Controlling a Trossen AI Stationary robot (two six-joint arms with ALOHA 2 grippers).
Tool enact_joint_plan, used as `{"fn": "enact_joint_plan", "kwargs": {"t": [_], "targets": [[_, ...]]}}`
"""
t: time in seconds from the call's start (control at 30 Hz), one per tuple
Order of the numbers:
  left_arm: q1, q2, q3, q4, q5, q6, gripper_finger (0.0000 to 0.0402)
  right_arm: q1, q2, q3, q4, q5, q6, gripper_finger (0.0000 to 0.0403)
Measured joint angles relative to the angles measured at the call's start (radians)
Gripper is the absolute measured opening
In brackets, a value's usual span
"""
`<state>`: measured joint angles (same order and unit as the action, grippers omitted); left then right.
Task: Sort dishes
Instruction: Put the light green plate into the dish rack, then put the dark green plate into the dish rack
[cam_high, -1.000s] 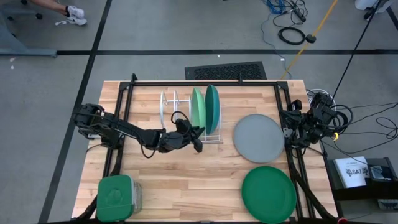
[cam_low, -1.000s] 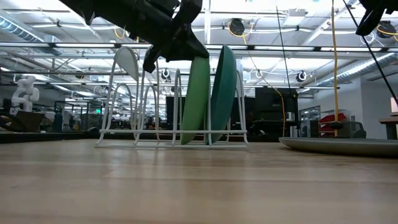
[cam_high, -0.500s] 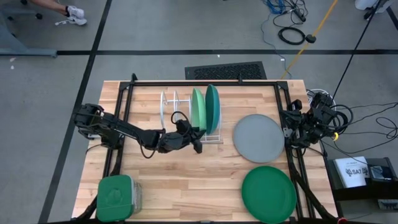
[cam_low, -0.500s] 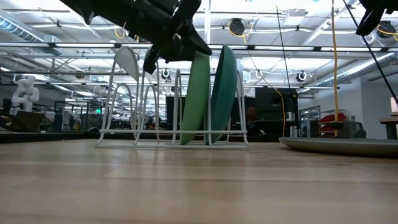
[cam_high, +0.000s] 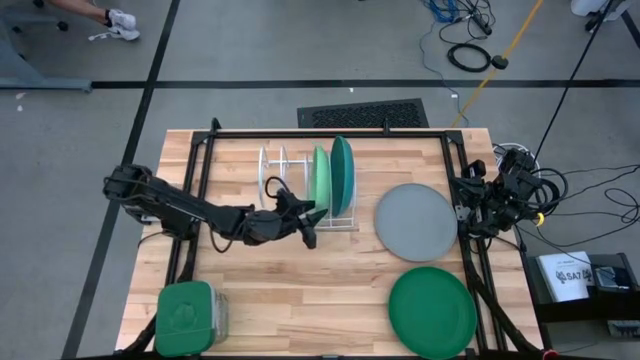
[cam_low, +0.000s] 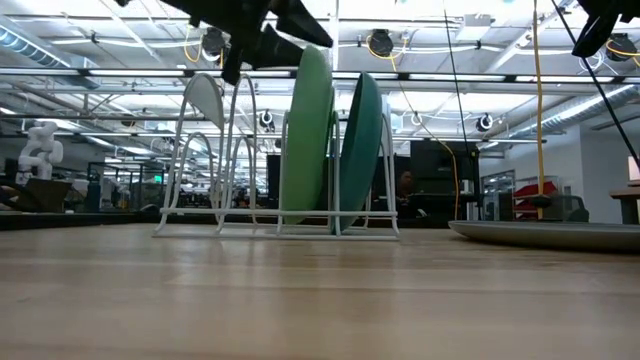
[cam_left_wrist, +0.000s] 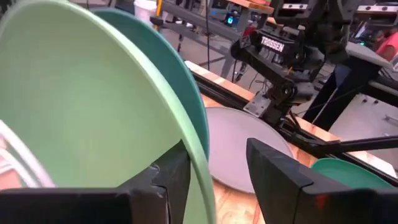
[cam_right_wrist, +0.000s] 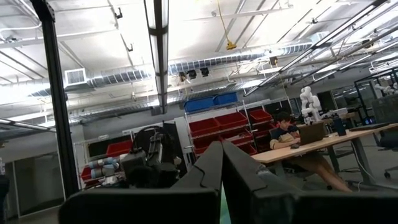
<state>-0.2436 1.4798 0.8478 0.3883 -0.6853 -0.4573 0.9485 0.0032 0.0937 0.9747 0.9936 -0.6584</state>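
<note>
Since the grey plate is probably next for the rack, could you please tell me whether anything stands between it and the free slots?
The grey plate lies flat beside the white wire rack. The teal plate and mint plate stand between it and the free slots.

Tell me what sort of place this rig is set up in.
Most likely a robotics lab or workshop. The wooden table stands on a bare concrete floor with cables lying loose, exposed ducts run under the ceiling, shelves hold red bins, and a person works at a laptop.

robotics lab: red parts bins (cam_right_wrist: 233, 121)
</note>
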Motion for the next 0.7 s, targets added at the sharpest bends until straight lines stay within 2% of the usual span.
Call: {"fn": "enact_joint_plan", "kwargs": {"t": [0.27,0.4,0.5,0.57,0.7], "targets": [[-0.001,-0.055,0.000,-0.125,-0.012,-0.005,0.0156,0.000,0.000,0.000,-0.001,0.000,-0.002,0.0000],[-0.001,-0.060,0.000,-0.114,-0.021,0.010,0.0156,0.000,0.000,0.000,0.000,0.000,0.001,0.0000],[-0.009,-0.090,0.008,-0.102,-0.016,0.083,0.0156,0.000,0.000,0.000,0.000,0.000,0.001,0.0000],[-0.020,-0.105,0.033,-0.086,0.068,0.176,0.0155,0.000,0.000,0.000,-0.001,0.000,0.000,0.0000],[-0.059,-0.093,0.080,-0.067,0.312,0.375,0.0155,0.000,0.000,0.000,-0.001,0.001,-0.011,0.0000]]}}
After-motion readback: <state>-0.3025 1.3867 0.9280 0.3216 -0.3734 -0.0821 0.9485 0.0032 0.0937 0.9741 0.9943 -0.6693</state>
